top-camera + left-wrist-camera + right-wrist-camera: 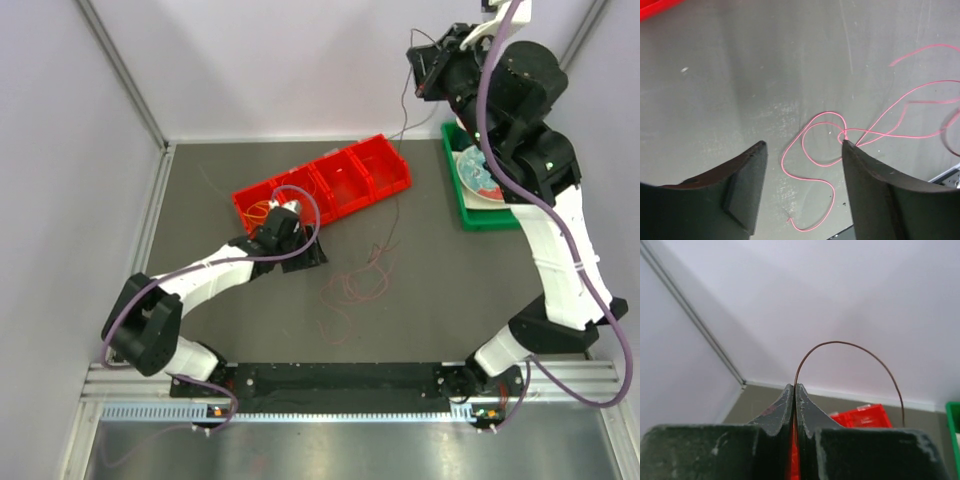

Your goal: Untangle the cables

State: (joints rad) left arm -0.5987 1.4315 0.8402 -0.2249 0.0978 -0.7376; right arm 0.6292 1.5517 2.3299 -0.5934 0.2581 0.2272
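The cables lie in a loose reddish-pink tangle (357, 288) on the grey table, right of my left gripper (303, 252). In the left wrist view that gripper (802, 147) hangs open above a pink cable (812, 163), which curls on the table between and below the fingers; the right fingertip (846, 146) is over a crossing of its loops. My right gripper (425, 72) is raised high at the back, shut (795, 386) on a thin dark maroon cable (840, 342). This cable (400, 140) hangs down from it to the tangle. A yellow-orange cable (262, 212) rests in the red bin.
A red bin (345, 180) with several compartments lies slanted behind the left gripper. A green tray (470, 215) with a plate stands at the right, under the right arm. Walls close in the left and back; a metal rail (340, 378) runs along the near edge.
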